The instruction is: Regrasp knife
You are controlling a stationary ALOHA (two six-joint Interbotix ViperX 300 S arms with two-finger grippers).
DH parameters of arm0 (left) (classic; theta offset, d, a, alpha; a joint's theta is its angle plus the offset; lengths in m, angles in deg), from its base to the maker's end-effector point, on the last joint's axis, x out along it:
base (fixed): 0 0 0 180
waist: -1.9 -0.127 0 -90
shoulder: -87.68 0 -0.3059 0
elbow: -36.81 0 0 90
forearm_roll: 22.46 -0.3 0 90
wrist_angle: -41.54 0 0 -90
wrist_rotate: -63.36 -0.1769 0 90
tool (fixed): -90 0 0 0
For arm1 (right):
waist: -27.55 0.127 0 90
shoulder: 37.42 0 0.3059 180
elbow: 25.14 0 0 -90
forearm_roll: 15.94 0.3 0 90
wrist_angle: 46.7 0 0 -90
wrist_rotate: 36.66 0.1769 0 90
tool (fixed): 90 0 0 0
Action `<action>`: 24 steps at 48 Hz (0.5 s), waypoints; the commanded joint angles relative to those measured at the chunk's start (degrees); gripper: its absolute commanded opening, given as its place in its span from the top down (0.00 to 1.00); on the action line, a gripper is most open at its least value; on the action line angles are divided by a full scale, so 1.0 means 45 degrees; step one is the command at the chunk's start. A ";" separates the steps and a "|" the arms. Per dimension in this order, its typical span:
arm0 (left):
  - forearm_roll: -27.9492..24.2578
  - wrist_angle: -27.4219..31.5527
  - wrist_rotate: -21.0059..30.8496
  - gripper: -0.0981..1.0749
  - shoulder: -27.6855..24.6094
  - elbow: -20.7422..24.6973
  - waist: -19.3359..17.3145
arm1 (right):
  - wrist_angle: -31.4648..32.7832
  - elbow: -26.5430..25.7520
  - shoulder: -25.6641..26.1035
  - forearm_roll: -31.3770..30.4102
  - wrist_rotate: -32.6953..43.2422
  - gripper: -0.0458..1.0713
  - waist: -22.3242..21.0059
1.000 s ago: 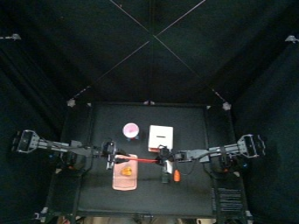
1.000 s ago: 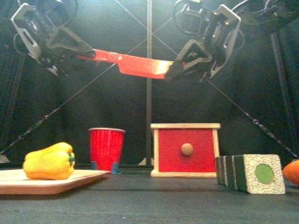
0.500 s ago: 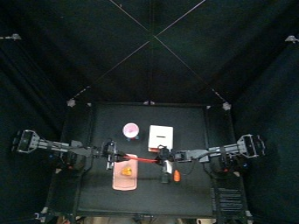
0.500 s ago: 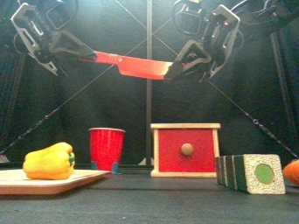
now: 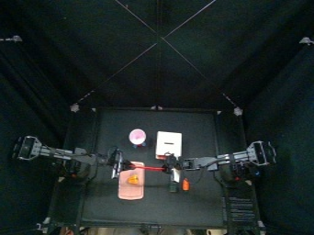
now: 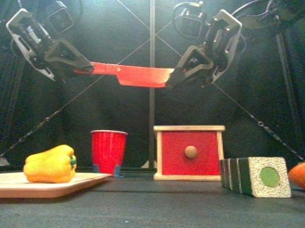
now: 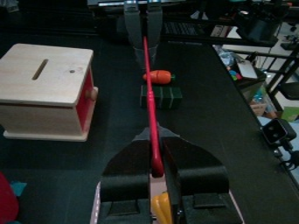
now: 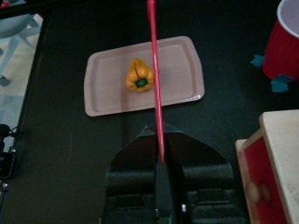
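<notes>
Gripping the knife (image 6: 134, 74) at both ends, no legible writing

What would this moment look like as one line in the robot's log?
knife: level, mid-air | left gripper: shut on one end | right gripper: shut on other end | pepper: on board

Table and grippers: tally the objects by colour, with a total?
Red: 3, knife, cup, box with red front
Yellow: 1, pepper
Pale: 1, cutting board
Green and black: 1, block
Orange: 1, item at the right edge
Total: 7
</notes>
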 commanded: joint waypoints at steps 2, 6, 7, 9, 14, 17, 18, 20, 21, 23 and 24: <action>-0.0020 0.0000 0.0000 0.58 -0.0020 0.0176 -0.0039 | -0.0020 -0.0586 0.0039 0.0020 -0.0039 0.66 -0.0020; -0.0020 0.0137 0.0000 0.58 -0.0020 0.0176 -0.0039 | 0.0098 -0.0703 -0.0078 0.0000 -0.0039 0.66 -0.0020; -0.0020 0.0156 0.0000 0.58 -0.0020 0.0176 -0.0039 | 0.0117 -0.0723 -0.0078 0.0000 -0.0039 0.66 -0.0020; -0.0020 0.0195 0.0000 0.58 -0.0020 0.0195 -0.0039 | 0.0176 -0.0762 -0.0137 0.0000 -0.0039 0.66 -0.0039; -0.0039 0.0215 -0.0020 0.58 -0.0020 0.0176 -0.0039 | 0.0234 -0.0820 -0.0195 0.0000 -0.0059 0.66 -0.0039; -0.0039 0.0215 -0.0020 0.58 -0.0020 0.0156 -0.0039 | 0.0234 -0.0840 -0.0195 0.0000 -0.0078 0.66 -0.0039; -0.0039 0.0215 -0.0020 0.58 -0.0020 0.0137 -0.0039 | 0.0234 -0.0879 -0.0195 0.0000 -0.0059 0.66 -0.0039; -0.0039 0.0215 -0.0020 0.58 -0.0020 0.0137 -0.0039 | 0.0234 -0.0879 -0.0215 -0.0020 -0.0059 0.66 -0.0039; -0.0039 0.0215 -0.0020 0.58 -0.0020 0.0117 -0.0039 | 0.0234 -0.0879 -0.0195 -0.0039 -0.0059 0.66 -0.0039; -0.0020 0.0215 -0.0020 0.58 -0.0020 0.0098 -0.0039 | 0.0234 -0.0898 -0.0195 -0.0078 -0.0059 0.66 -0.0039; -0.0020 0.0215 -0.0020 0.58 -0.0020 0.0117 -0.0039 | 0.0234 -0.0898 -0.0215 -0.0098 -0.0059 0.66 -0.0039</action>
